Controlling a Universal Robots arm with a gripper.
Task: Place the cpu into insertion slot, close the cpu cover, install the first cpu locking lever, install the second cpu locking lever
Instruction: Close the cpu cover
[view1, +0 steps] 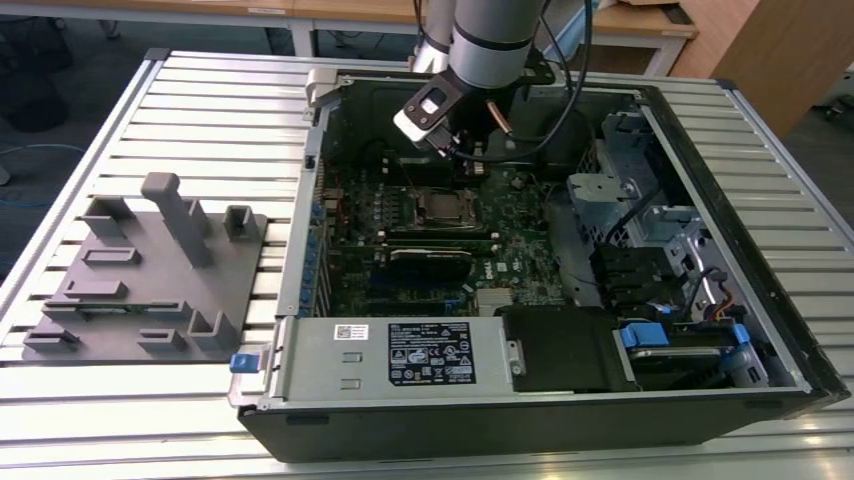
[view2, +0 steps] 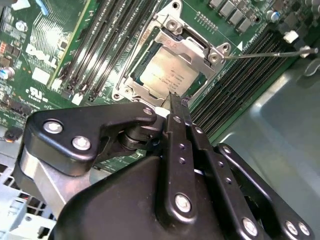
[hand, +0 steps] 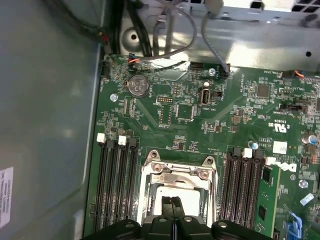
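Inside the open computer case (view1: 747, 330), which fills the slatted worktop (view1: 174, 100) toward the exterior view's right edge, the robot arm (view1: 494, 40) reaches down from the worktop's far edge over the green motherboard (view1: 514, 255). The gripper (view2: 174, 99) hangs just above the insertion slot (view1: 441, 207). In both wrist views the jaws are clenched tip to tip with nothing between them. The cpu (view2: 165, 75) lies flat in the slot, and its pale metal top shows through the window of the cpu cover (view2: 197, 50), which lies down over it. Whether the fingertips touch the cpu or stop just short of it cannot be told. In the second wrist view the gripper's black body hides the near side of the socket, and in the first wrist view it cuts off the socket's lower part. How anything on those sides is latched stays out of sight. One thin wire locking lever (view2: 265, 53) sticks out from a corner of the socket. It is angled away across the black memory slots (view2: 240, 85), and its tip ends near the grey case wall. In the exterior view the arm's wrist and its cables cover the jaws, and the socket is too small to read in detail. A grey fixture block (view1: 147, 270) sits near the worktop's edge on the exterior view's left, apart from the case.
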